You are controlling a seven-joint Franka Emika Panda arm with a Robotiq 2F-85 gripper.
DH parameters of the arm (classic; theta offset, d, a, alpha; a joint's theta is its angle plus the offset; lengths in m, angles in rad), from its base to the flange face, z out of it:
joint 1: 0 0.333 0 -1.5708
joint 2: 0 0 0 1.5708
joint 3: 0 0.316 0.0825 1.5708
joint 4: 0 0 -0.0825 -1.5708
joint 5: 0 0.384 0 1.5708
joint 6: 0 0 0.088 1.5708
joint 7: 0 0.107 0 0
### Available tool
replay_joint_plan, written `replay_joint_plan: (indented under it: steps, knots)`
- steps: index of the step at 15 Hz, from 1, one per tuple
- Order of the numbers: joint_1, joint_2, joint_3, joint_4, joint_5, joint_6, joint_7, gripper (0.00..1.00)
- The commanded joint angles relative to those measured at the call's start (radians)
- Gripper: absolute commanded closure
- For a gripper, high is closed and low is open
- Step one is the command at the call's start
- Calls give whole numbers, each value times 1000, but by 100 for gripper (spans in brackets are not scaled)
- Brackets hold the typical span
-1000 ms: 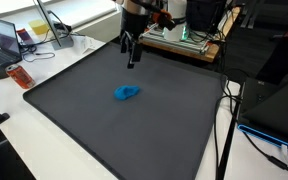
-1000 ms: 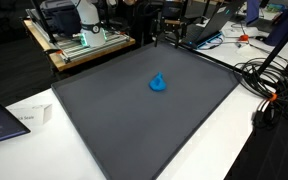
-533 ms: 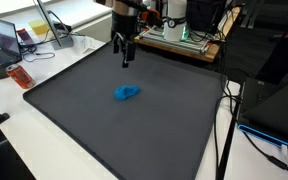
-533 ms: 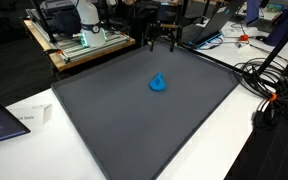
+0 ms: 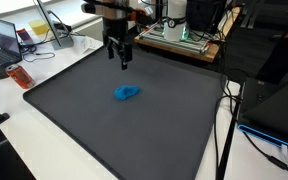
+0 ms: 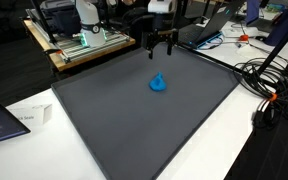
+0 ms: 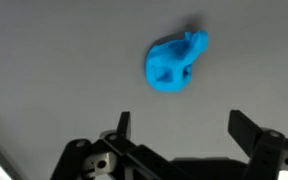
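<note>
there is one small blue object (image 5: 127,93), one gripper (image 5: 122,60) and one dark grey mat (image 5: 94,130) that covers most of the table. nothing else lies on the mat.

the gripper is released: its two fingers (image 7: 246,130) stand wide apart with only bare mat between them, and they grasp nothing. in both exterior views it hangs above the far part of the mat, fingers pointing down, clear of the surface as far as can be told.

the blue object (image 6: 158,83) lies flat on the mat, near its middle and a little toward the far edge. in both exterior views it sits at about 6 o'clock from the gripper (image 6: 161,48), near it but plainly apart. in the wrist view the blue object (image 7: 174,65) lies at about 12 o'clock from the gripper (image 7: 180,125), just off the line through the open gap, with a strip of mat (image 7: 44,60) between it and the fingertips.

the object is a lumpy shape with a rounder body and a narrower end. in the wrist view its long axis runs from roughly 7 o'clock to between 1 and 2 o'clock, the narrow end pointing up and away from the gripper. in an exterior view it runs nearly 8 to 2 o'clock. what it depicts is too small to tell.
</note>
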Motion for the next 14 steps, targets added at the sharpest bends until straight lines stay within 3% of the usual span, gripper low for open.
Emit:
replay_joint_plan:
  steps: [1,10,11,12,13,14]
  knots:
    - [-94,82,109,72,21,43,-177,0]
    - [-196,207,204,133,21,62,-419,0]
    - [-223,224,247,116,-12,64,-406,0]
    - [-284,252,365,54,-114,63,-326,0]
    - [-264,243,295,81,-33,44,-409,0]
    - [-308,257,363,20,-81,28,-367,0]
